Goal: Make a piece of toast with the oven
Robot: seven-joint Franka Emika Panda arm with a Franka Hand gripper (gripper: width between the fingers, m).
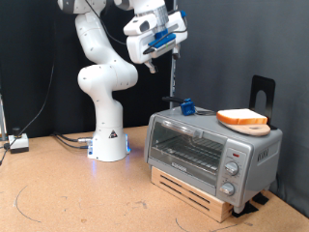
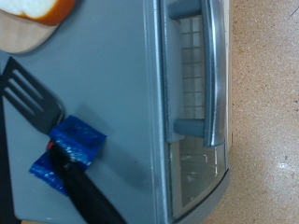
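Observation:
The silver-grey oven (image 1: 208, 147) stands on a slatted wooden base, its glass door shut and its knobs on the front panel at the exterior view's right. The piece of toast (image 1: 241, 118) lies on a round wooden board on the oven's top; its edge also shows in the wrist view (image 2: 39, 7). My gripper (image 1: 152, 64) hangs high above the oven's left end, well clear of it, with nothing visible between its fingers. The wrist view shows no fingers; it looks down on the oven top (image 2: 112, 75) and the door handle (image 2: 214, 75).
A small blue object (image 1: 187, 106) with a black spatula (image 2: 33, 93) lies on the oven top beside the wooden board (image 2: 21, 37). A black stand (image 1: 262, 92) rises behind the oven. The robot base (image 1: 108, 145) and cables sit at the exterior view's left.

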